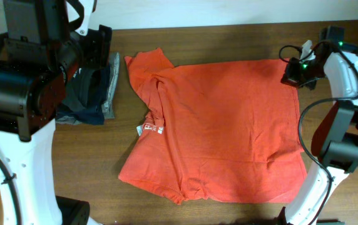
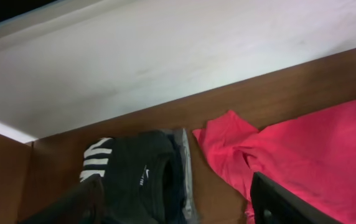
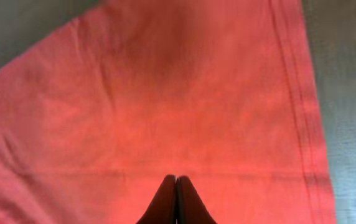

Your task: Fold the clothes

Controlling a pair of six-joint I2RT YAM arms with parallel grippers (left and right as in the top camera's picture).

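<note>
The clothes, an orange-red T-shirt [image 1: 229,125], lie spread on the brown table, with a sleeve bunched at the top left and a small white patch on the left edge. My right gripper [image 1: 293,74] sits at the shirt's far right corner. In the right wrist view its tips [image 3: 176,180] are pressed together on the red cloth [image 3: 165,93], with a faint crease at tip level. My left gripper [image 2: 178,211] hangs open above the table's far left, one dark finger [image 2: 72,205] over the folded pile and the other over the shirt's sleeve [image 2: 315,149].
A pile of folded dark garments [image 1: 91,94] lies left of the shirt; its top one is black with white stripes [image 2: 140,180]. The table's far edge meets a white wall [image 2: 165,62]. The left arm's bulky base [image 1: 16,94] fills the left side.
</note>
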